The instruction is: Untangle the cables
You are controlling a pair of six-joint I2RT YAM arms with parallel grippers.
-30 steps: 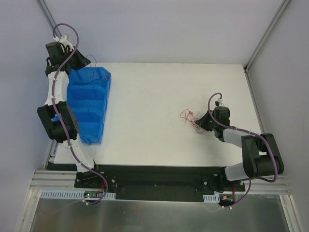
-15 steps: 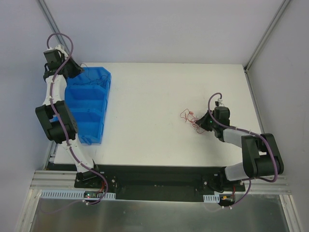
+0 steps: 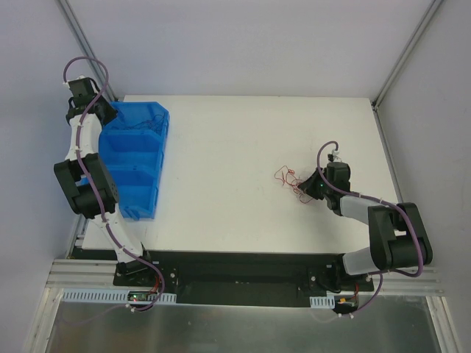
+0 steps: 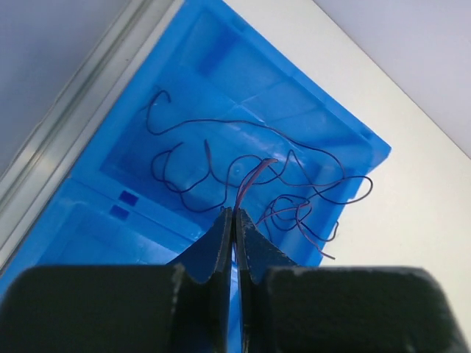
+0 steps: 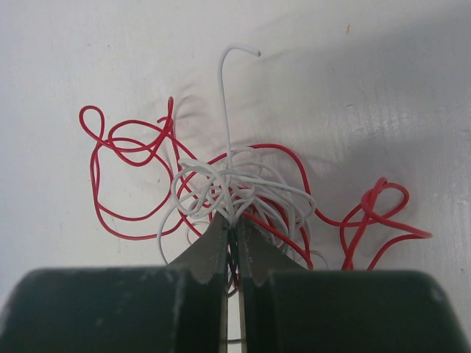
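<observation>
Though reduced in the top view to red scribbles on the table (image 3: 221, 147) well right of the blue bin (image 3: 140, 158), cables (image 5: 235, 187) pinched in clenched right end effector (image 5: 230, 224), white loops plain only at the wrist; over bin's far compartment, left end effector (image 4: 234, 217) clenched on thin strands (image 4: 243, 158), scarcely visible from above.

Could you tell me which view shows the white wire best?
Right wrist: the white wire loops clearly among the red wire. In top external it is too small to see; left wrist misses it.
</observation>
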